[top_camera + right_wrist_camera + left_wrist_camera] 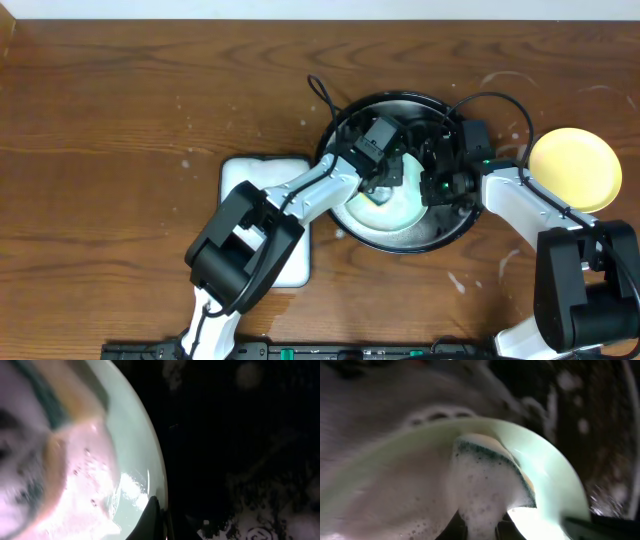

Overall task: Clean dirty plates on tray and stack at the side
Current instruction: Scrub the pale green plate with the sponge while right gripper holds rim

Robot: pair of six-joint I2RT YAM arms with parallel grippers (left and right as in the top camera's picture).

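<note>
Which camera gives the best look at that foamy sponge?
The left wrist view: the sponge fills the middle, green edge and suds clear. The right wrist shows only a blurred corner; overhead, the arms mostly hide it.

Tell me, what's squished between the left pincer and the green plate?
A foamy sponge. The left pincer grips it and presses it onto the plate. The left wrist view shows this best.
</note>
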